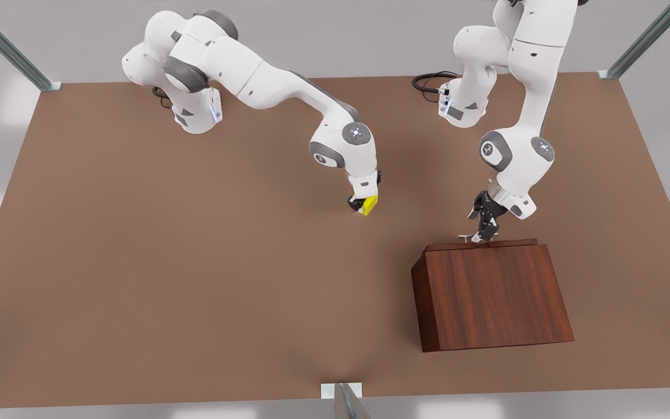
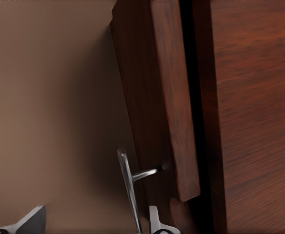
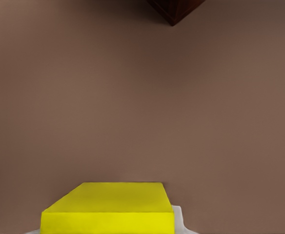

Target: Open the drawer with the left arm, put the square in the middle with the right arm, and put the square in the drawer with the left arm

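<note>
1. Cube (image 1: 370, 204) sits clamped in my right jaws (image 1: 363, 206), low over the bench (image 1: 137, 262) near its middle; whether it touches the surface I cannot tell.
2. My right wrist view shows the cube (image 3: 114, 207) close up, its yellow top and one face, with a pale fingertip (image 3: 177, 217) pressed against its side.
3. That same view catches a corner of the box (image 3: 175, 9) farther off across bare bench.
4. My left jaws (image 1: 482, 231) are at the far edge of the box (image 1: 489, 294), on the front view's right, down at the handle (image 1: 464, 237).
5. In my left wrist view the silver handle (image 2: 129, 187) runs between my two fingertips (image 2: 155, 222), which stand apart on either side of it, not closed on it.
6. Drawer (image 2: 172, 97): its front panel stands slightly off the box body, with a dark gap between the two, so it is only a little way out.
7. In the front view the drawer (image 1: 506, 242) shows as a thin strip along the box's far edge.
8. Cube and box are well apart, the cube toward the front view's left of the box.
</note>
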`<state>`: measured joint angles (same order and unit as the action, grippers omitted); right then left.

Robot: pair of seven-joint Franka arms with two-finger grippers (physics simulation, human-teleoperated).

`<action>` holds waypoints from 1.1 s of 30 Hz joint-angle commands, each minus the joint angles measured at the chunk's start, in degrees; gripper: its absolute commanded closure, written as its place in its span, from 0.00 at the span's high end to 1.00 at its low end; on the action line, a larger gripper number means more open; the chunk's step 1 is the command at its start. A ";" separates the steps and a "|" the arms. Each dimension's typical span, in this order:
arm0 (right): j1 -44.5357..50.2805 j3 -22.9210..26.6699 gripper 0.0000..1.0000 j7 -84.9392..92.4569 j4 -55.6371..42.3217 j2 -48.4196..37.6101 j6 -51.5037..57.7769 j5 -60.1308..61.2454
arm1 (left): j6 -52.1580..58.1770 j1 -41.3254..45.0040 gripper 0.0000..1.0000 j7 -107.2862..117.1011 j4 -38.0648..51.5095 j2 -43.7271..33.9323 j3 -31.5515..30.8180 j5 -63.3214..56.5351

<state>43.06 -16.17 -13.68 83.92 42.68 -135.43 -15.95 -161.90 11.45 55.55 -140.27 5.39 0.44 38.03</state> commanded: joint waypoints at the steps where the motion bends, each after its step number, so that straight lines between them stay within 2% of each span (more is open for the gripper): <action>1: -0.08 0.00 0.60 -0.21 0.11 0.12 0.16 -0.66 | 0.00 0.06 1.00 0.00 -0.27 -0.12 0.00 -0.06; 4: -3.16 0.62 0.61 -0.12 1.60 -0.06 0.87 -3.30 | 0.00 0.06 1.00 0.17 -1.85 -1.35 0.00 0.02; 5: -3.25 0.62 0.70 -1.08 1.86 0.12 0.78 -3.30 | 0.00 0.06 1.00 0.17 -1.94 -1.35 0.00 0.02; 6: -3.07 0.62 1.00 -1.62 1.69 0.21 0.69 -3.38 | 0.00 0.06 1.00 0.17 -2.11 -1.35 0.00 0.02; 11: -3.25 1.23 1.00 -1.09 2.04 -0.32 0.87 -6.28 | -0.09 0.06 1.00 0.09 -4.66 -3.19 0.09 0.11; 14: -3.07 2.38 1.00 -1.09 2.91 -3.65 2.36 -6.28 | -0.09 0.06 1.00 0.09 -5.54 -4.16 0.09 0.11; 16: -6.58 2.29 1.00 -1.09 10.82 -14.37 2.71 -6.20 | 0.00 0.06 1.00 0.09 -6.33 -4.86 0.09 0.11; 17: -10.36 2.20 1.00 -0.91 14.08 -20.79 6.57 -5.85 | 0.00 0.06 1.00 0.26 -6.94 -5.39 0.17 0.11; 18: -14.23 2.37 1.00 -1.18 14.43 -27.64 15.17 -4.88 | 0.00 0.06 1.00 0.35 -7.12 -5.92 0.09 0.11; 19: -21.34 2.38 1.00 -0.21 14.17 -34.50 23.97 1.08 | 0.00 0.06 1.00 0.35 -7.21 -6.01 0.09 0.11; 20: -27.67 2.72 1.00 6.72 12.15 -37.67 30.12 10.22 | 0.09 0.06 1.00 0.44 -7.21 -6.36 0.17 0.11; 22: -29.09 16.25 1.00 17.81 4.42 -37.59 38.66 14.81 | 0.44 0.06 1.00 0.44 -7.30 -6.71 0.17 0.11; 23: -31.28 19.95 1.00 18.86 3.97 -38.20 38.75 14.90 | 0.44 0.06 1.00 0.35 -8.09 -6.80 0.17 0.11; 24: -34.18 20.13 1.00 19.04 3.71 -40.84 40.41 14.81 | 0.44 0.06 1.00 0.35 -8.35 -7.32 0.17 0.11; 26: -36.21 23.20 1.00 19.30 -1.48 -39.52 51.58 14.81 | 0.44 0.06 1.00 0.26 -8.79 -7.33 0.17 0.11; 29: -37.34 23.64 1.00 19.30 -0.86 -36.62 52.28 14.81 | 0.44 0.06 1.00 0.26 -9.32 -7.68 0.26 0.11; 30: -43.75 18.74 1.00 19.57 -0.07 -34.78 50.97 15.25 | 0.44 0.06 1.00 0.26 -10.28 -8.64 0.26 0.11; 33: -43.50 18.28 1.00 19.83 -1.03 -32.93 50.35 14.72 | 0.44 0.06 1.00 0.26 -11.78 -10.31 0.26 0.11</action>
<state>0.28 1.88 6.32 83.13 9.12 -85.03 -2.03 -161.45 11.55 55.81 -152.36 -5.30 0.70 38.17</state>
